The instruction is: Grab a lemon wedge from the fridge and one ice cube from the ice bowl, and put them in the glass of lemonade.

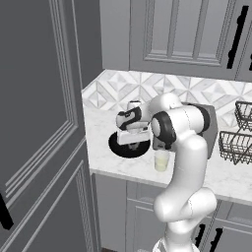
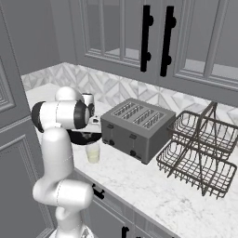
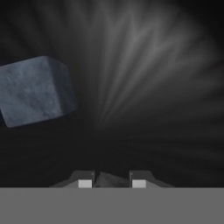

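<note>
The pincer (image 3: 112,183) is down inside the ice bowl (image 1: 129,147), the round black bowl on the marble counter (image 1: 106,152). In the hand view its two fingertips (image 3: 85,180) stand close together with a small grey lump between them, touching both, which looks like an ice cube (image 3: 111,179) clamped in the grip; only its top edge shows, so the hold cannot be judged further. A second, larger-looking ice cube (image 3: 37,91) lies apart from the fingers on the dark floor of the bowl, up and to the left in that view, tilted onto one edge.

From the left base view the hand points downward over the bowl, which sits near the left end of the counter below the patterned tile wall. The glass of lemonade (image 1: 161,160), a small clear tumbler with pale yellow liquid, stands upright just beside the bowl, nearer the counter's front edge and in full view beside the white arm. Behind the glass is a grey toaster (image 2: 135,128), and further to the right a wire basket rack (image 2: 200,148). A dark panelled door (image 1: 39,123) stands at the left of the counter
</note>
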